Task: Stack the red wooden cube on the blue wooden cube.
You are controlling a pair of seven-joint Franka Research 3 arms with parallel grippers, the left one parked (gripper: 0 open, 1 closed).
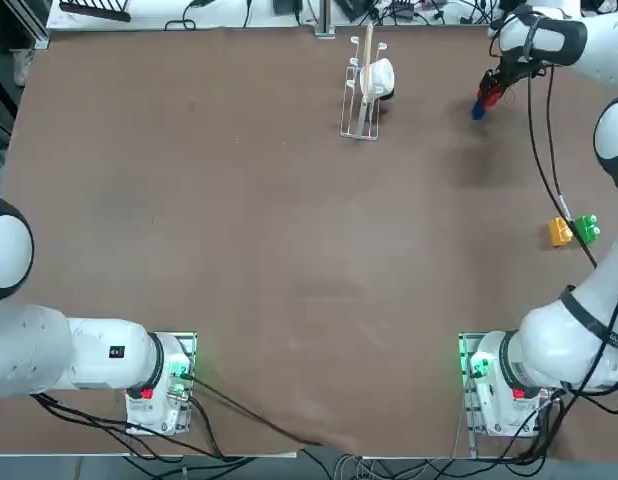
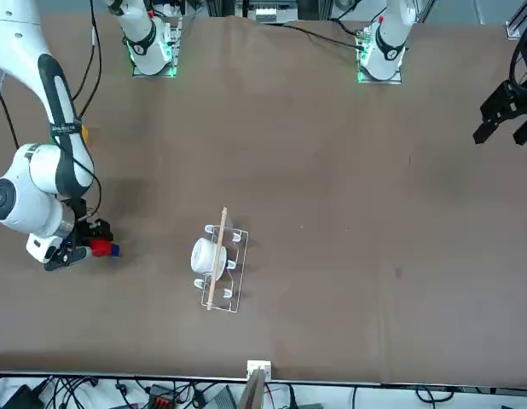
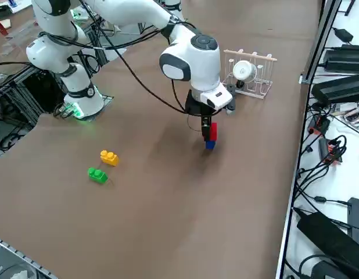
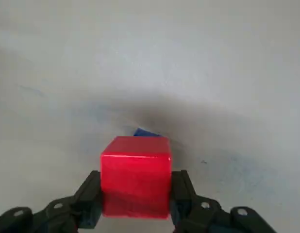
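The right gripper (image 4: 136, 194) is pinching the red wooden cube (image 4: 135, 174) between its jaws, with the blue wooden cube (image 3: 209, 144) attached beneath it, both held above the desk.

Even, diffuse overhead light; the brown table (image 1: 239, 250) reads flat, with no hard glare. Soft shadows lie under the right arm (image 3: 191, 58) and beside the wire rack (image 1: 361, 95). Green lamps glow at both arm bases. In the wrist view the surface washes out pale and hazy, and a broad soft shadow lies behind the sharply focused red cube (image 4: 135, 174).
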